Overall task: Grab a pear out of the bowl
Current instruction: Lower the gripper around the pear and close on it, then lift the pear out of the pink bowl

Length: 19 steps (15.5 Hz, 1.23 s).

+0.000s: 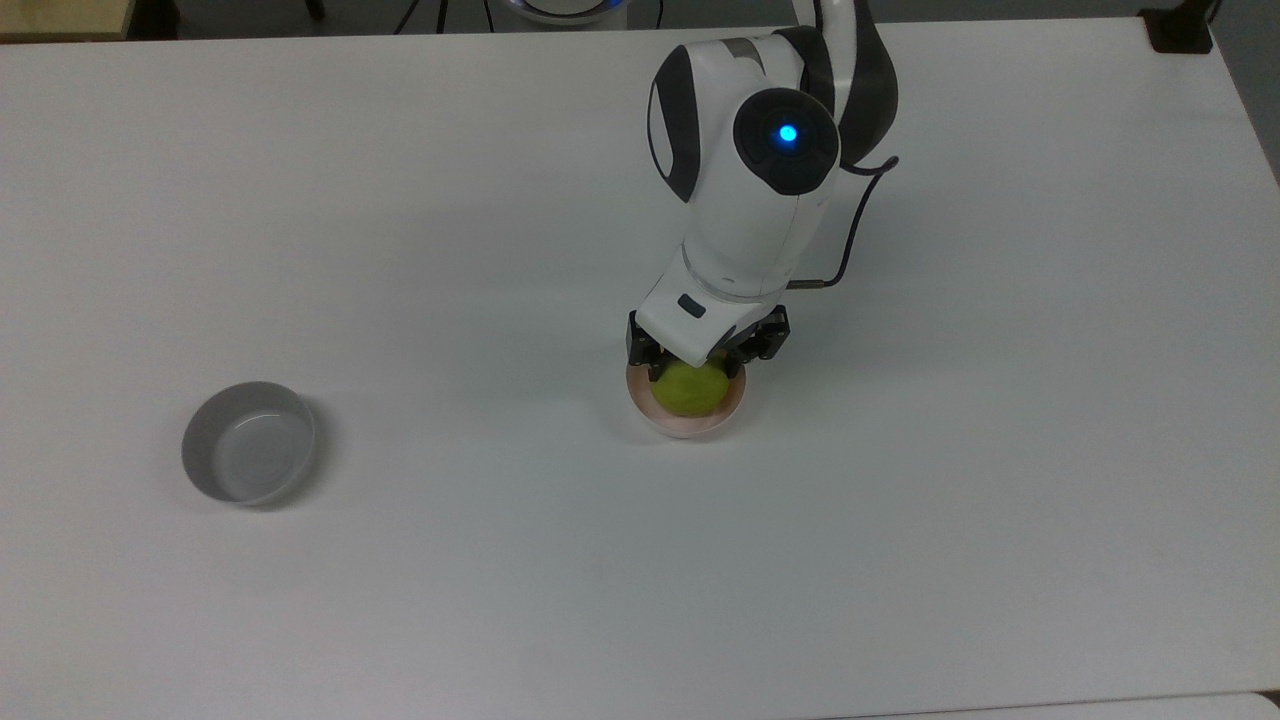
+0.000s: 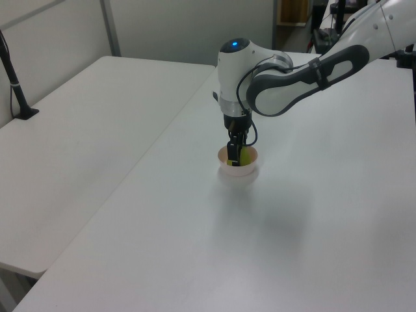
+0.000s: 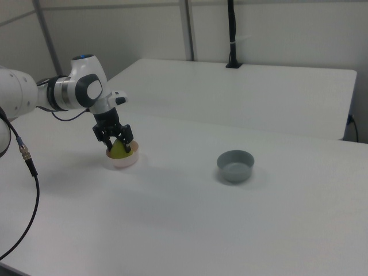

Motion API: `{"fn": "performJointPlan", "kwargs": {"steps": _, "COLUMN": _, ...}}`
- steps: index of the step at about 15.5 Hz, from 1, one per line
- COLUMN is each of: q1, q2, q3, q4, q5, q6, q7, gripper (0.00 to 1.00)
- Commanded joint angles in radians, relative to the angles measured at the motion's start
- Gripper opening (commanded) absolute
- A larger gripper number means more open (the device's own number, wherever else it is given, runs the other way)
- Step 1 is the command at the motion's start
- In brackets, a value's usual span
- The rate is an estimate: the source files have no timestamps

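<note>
Looking down in the top view, we see the gripper [image 1: 697, 372] lowered into the pink bowl [image 1: 686, 426], its two fingers set on either side of the yellow-green pear [image 1: 688, 391], which sits inside the bowl on the white table [image 1: 500, 560]. We cannot tell whether the fingers already press on the fruit or stand slightly off it. In the right view, the grey bowl [image 3: 235, 165] stands well apart, toward the right view's right.

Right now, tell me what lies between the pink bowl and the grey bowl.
Nothing: in the top view, bare white table separates the pink bowl from the grey bowl.
</note>
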Motion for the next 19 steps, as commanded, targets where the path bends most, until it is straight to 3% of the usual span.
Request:
{"fn": "performJointPlan", "kwargs": {"steps": 1, "q1": 0.021, "q2": -0.007, "q3": -0.026, "q4": -0.008, "q5": -0.012, "q6": 0.005, "q7": -0.032, "gripper": 0.53}}
{"fn": "performJointPlan", "kwargs": {"steps": 7, "q1": 0.011, "q2": -0.136, "q3": -0.026, "q4": -0.017, "q5": 0.001, "q6": -0.029, "q7": -0.03, "gripper": 0.52}}
{"fn": "performJointPlan", "kwargs": {"steps": 10, "q1": -0.003, "q2": -0.222, "q3": -0.02, "q4": -0.069, "q5": -0.002, "q6": -0.043, "q7": -0.032, "gripper": 0.52}}
{"fn": "performJointPlan", "kwargs": {"steps": 15, "q1": -0.198, "q2": -0.303, "q3": 0.072, "q4": -0.102, "q5": -0.012, "q6": -0.111, "q7": -0.08, "gripper": 0.52}}
{"fn": "performJointPlan", "kwargs": {"steps": 19, "q1": -0.354, "q2": -0.317, "q3": 0.077, "q4": -0.105, "q5": -0.031, "q6": -0.155, "q7": -0.182, "gripper": 0.52}}
